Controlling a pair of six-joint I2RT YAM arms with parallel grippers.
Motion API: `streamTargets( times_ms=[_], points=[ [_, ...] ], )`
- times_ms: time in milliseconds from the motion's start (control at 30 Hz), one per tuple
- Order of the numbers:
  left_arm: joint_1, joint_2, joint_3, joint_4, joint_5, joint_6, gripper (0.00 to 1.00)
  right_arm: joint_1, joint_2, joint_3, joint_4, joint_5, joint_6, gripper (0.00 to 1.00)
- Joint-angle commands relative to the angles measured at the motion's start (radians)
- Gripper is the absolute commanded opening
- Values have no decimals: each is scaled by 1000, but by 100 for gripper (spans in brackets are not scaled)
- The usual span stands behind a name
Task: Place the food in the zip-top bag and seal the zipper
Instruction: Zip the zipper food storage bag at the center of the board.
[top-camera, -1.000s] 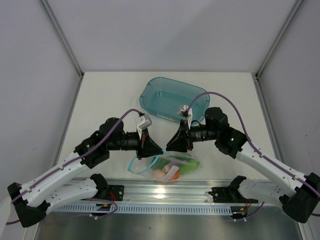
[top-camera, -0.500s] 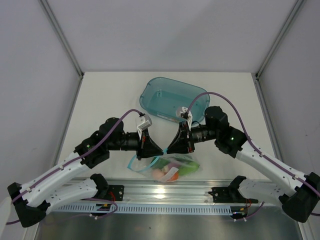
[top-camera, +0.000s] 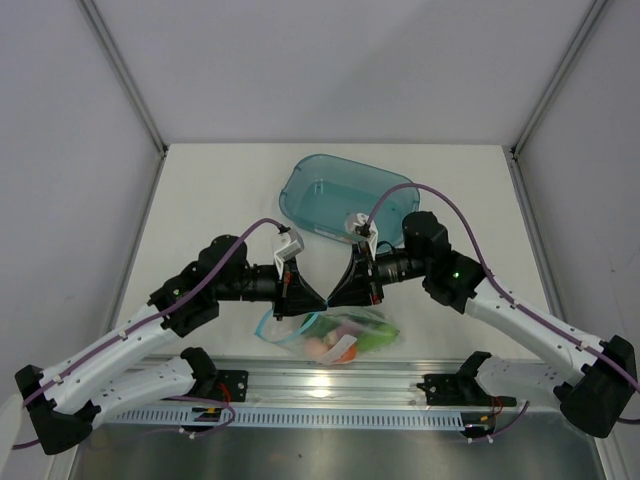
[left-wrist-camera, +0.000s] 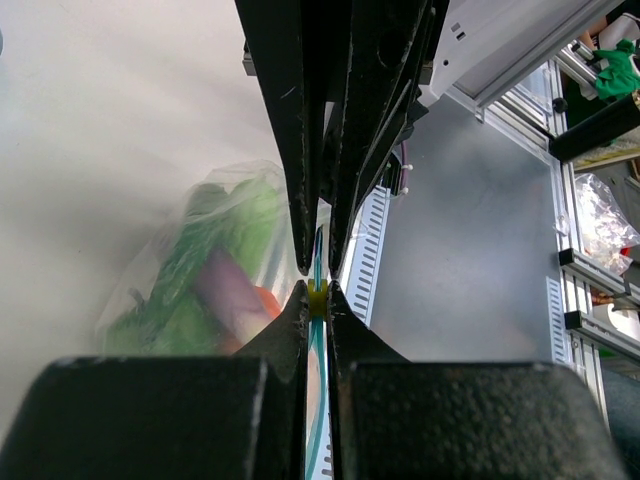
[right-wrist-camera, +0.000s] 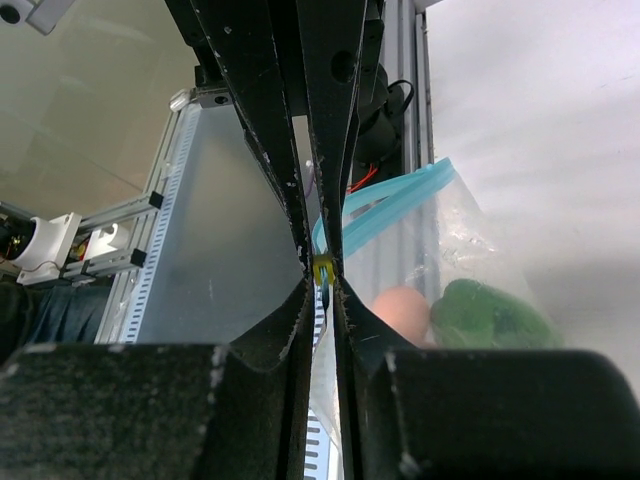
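Observation:
The clear zip-top bag (top-camera: 345, 335) hangs between my two grippers near the table's front edge. Inside it is the food: a beige egg (right-wrist-camera: 400, 310), a green pepper (right-wrist-camera: 485, 315), a purple eggplant (left-wrist-camera: 230, 295), an orange piece (left-wrist-camera: 268, 300) and green long ones (left-wrist-camera: 240, 215). My left gripper (top-camera: 320, 300) and right gripper (top-camera: 333, 297) meet tip to tip over the bag's mouth. The left is shut and the right is closing on the teal zipper (left-wrist-camera: 316, 350), which also shows in the right wrist view (right-wrist-camera: 390, 200). A small yellow piece (right-wrist-camera: 323, 268) sits on the strip between the fingertips.
The rigid teal tub (top-camera: 345, 195) stands behind the grippers at the table's middle back, with nothing visible in it. A metal rail (top-camera: 330, 385) with the arm bases runs along the near edge, just below the bag.
My right arm has slid a little to the left along the strip, closing up to the left gripper. The left arm and the bag have hardly moved.

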Motion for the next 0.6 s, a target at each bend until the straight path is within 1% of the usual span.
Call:
streamTargets(
  times_ms=[0,100,200,267,367,400,433,467,533,567],
  points=[
    [-5,-2,12,40,28,8,1,8,7,32,36,-23,-1,15],
    [-5,-2,8,40,27,9,1,8,12,32,33,-25,-4,15],
    [-5,-5,7,40,28,8,1,9,14,32,30,-26,-6,13],
    [-5,-7,5,40,28,8,0,11,15,32,30,-25,-6,1],
    [-5,-8,4,37,27,8,1,17,21,33,22,-17,-7,0],
    [-5,-5,4,39,27,8,0,25,18,36,2,6,-13,0],
    [-5,-5,5,37,25,8,1,32,17,40,-15,85,-24,0],
    [-5,-4,7,34,24,9,1,38,5,44,-51,134,-36,0],
    [-5,1,10,25,24,9,0,48,-18,38,-65,231,-55,0],
    [-5,1,12,20,22,9,1,46,-41,35,-81,319,-58,0]
  ],
)
